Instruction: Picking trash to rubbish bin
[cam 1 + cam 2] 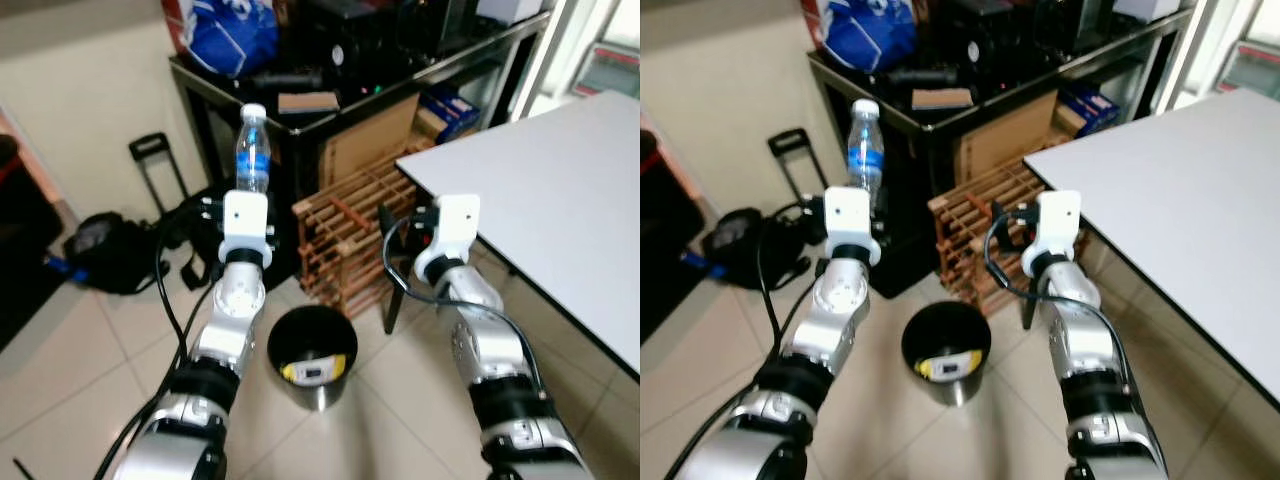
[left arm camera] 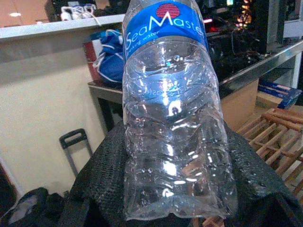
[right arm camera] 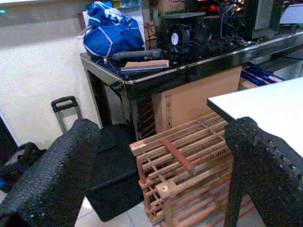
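While your left gripper (image 1: 246,205) clamps the clear blue-labelled plastic water bottle (image 1: 252,150) upright (right gripper (image 3: 156,156) idle, jaws apart), bring it over the round black rubbish bin (image 1: 312,356) and release.

Tiled floor (image 1: 70,350) under bin (image 1: 312,356)

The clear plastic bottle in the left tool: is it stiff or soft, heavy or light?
The bottle looks empty and dented, so probably light and squashy. Droplets inside suggest little water remains. Held upright by the left tool, its smooth wall may slip somewhat.
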Controlling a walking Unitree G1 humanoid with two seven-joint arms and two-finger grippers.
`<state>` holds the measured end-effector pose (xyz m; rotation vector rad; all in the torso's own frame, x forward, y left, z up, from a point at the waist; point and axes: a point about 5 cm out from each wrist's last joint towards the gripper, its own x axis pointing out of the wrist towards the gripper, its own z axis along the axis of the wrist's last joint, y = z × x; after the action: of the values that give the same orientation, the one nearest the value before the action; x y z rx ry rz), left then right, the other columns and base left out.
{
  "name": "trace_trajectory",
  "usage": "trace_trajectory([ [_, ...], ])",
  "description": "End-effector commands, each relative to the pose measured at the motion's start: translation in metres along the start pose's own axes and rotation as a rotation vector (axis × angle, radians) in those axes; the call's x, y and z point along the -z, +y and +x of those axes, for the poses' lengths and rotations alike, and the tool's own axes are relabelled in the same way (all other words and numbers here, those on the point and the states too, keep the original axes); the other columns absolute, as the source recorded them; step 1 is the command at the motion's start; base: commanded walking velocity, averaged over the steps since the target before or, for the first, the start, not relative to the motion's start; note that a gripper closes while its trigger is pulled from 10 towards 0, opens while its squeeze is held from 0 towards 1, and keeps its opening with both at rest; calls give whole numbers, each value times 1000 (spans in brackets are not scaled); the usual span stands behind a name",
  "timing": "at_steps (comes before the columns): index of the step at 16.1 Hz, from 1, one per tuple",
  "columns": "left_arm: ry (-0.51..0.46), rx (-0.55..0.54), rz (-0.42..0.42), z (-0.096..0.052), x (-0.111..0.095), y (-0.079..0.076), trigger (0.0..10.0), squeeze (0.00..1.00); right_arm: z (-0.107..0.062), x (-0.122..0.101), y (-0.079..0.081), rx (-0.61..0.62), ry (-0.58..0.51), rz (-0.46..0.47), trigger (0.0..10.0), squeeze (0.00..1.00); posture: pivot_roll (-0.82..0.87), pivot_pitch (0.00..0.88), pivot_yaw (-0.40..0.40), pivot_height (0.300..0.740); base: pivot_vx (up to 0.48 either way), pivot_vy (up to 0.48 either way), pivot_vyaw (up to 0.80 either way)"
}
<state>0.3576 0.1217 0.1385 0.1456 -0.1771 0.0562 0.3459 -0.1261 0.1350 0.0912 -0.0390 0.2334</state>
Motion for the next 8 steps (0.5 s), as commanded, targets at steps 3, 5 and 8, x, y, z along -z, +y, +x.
trace_trajectory([
  [3,-4,-27,9,2,0,12,10000,0,1,3,12,-30,8,12,10000,0,-61,31,59,740,328,0,0],
  [5,-3,-27,11,2,0,12,10000,0,0,4,12,-31,11,10,10000,0,-60,36,58,740,328,0,0],
  [8,0,-29,12,2,0,13,10000,0,0,3,11,-31,11,10,10000,0,-57,41,57,740,326,0,0],
])
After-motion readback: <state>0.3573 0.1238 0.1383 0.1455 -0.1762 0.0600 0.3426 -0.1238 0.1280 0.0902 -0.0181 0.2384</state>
